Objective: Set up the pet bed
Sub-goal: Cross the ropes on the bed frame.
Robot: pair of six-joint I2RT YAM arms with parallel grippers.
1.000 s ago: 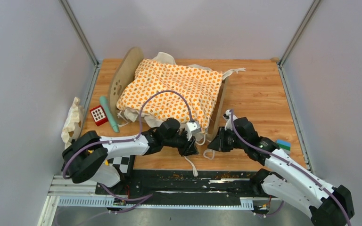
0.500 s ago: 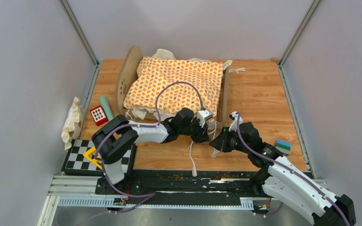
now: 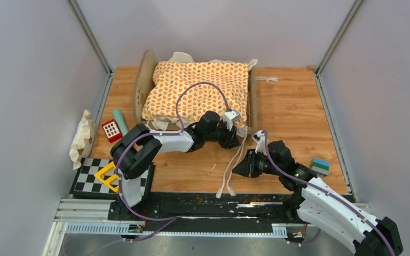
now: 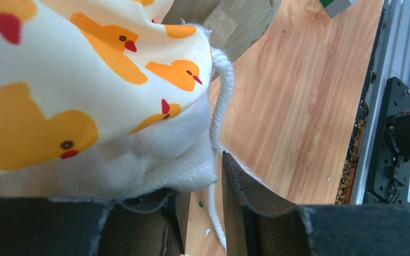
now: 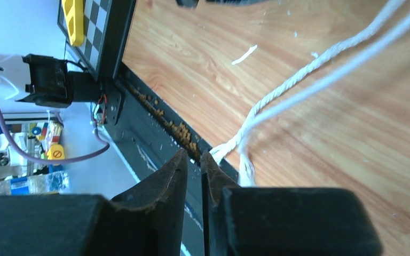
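Findings on concealment. The orange duck-print cushion with cream edging (image 3: 200, 88) is covering the whole floor of the light-wood pet bed (image 3: 140, 88). No view is showing the bed's base, and its right end is appearing only in part.

At the bed's near right corner, the left gripper (image 4: 195, 184) is being cut off by the left wrist view's bottom edge. That view is not showing whether its fingers (image 4: 309, 229) are pinching the cream cloth.

Left of the bed, the teal stick (image 3: 119, 118) is passing behind the left arm. The small red block with white squares (image 3: 111, 129) beside it is in plain view.

Nearer than the bed, the white cords (image 5: 309, 66) are running out through the right wrist view's top edge.
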